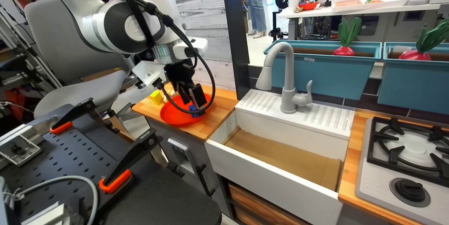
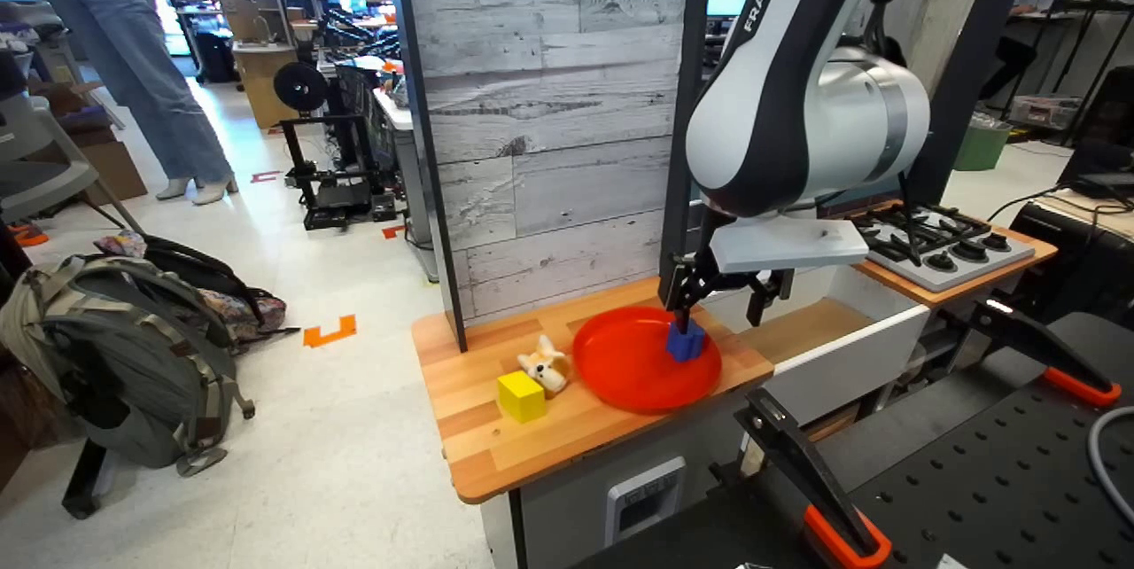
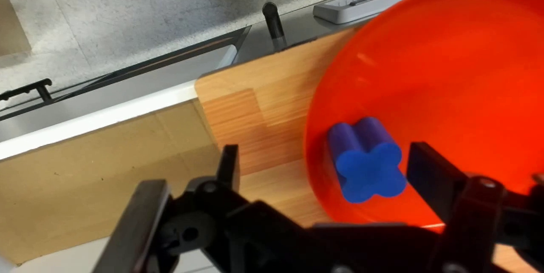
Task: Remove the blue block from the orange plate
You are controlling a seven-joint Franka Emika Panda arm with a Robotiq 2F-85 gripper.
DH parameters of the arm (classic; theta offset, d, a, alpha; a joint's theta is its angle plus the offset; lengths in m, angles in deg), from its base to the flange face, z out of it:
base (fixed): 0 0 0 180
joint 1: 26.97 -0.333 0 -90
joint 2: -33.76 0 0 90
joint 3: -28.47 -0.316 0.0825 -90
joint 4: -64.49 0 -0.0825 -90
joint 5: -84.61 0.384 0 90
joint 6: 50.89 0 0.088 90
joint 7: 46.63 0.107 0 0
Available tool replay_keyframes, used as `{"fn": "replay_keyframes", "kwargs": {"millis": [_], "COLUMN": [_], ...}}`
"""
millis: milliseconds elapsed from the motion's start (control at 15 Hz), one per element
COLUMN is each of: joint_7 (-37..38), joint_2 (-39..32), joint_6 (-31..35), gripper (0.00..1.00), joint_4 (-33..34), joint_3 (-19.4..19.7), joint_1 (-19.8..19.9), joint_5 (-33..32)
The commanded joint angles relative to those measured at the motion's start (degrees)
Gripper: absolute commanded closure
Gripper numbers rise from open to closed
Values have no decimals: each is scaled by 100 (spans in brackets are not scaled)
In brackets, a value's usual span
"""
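Looking down through the wrist view, I have the blue block (image 3: 367,166) standing upright inside the orange plate (image 3: 467,94), near the rim on the side towards the sink (image 3: 97,120). The fingers (image 3: 433,177) are spread wide with nothing held. The block sits off centre in their span: one finger is just beside it, while the other shows outside the rim, against the counter (image 3: 272,111). Whether that near finger touches the block, I can't tell from here.

I'd expect the block to be light, stiff and hard to damage, though its smooth-looking faces could slip under a poor pinch. Four rounded lobes run down its height, so I'd want each finger bearing flat across a pair of them; a hold on a single lobe could let it roll. I'd centre the span on it first, since closing as things stand may shove it about or drag the plate, which I judge light too, along the counter. Then I'd lift straight up to clear the rim.
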Motion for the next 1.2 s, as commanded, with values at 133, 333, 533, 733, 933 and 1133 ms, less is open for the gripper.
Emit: {"fn": "replay_keyframes", "kwargs": {"millis": [133, 333, 533, 733, 933, 1133], "joint_7": [-321, -336, -368, -374, -368, -339], "joint_2": [133, 37, -33, -103, -183, -305], "joint_6": [207, 216, 204, 197, 140, 128], "gripper": [0, 0, 0, 0, 0, 0], "joint_4": [-98, 34, 138, 230, 342, 463], "joint_3": [-289, -412, -500, -546, -556, -541], "joint_1": [180, 235, 283, 344, 394, 389], "joint_5": [233, 289, 390, 476, 546, 579]}}
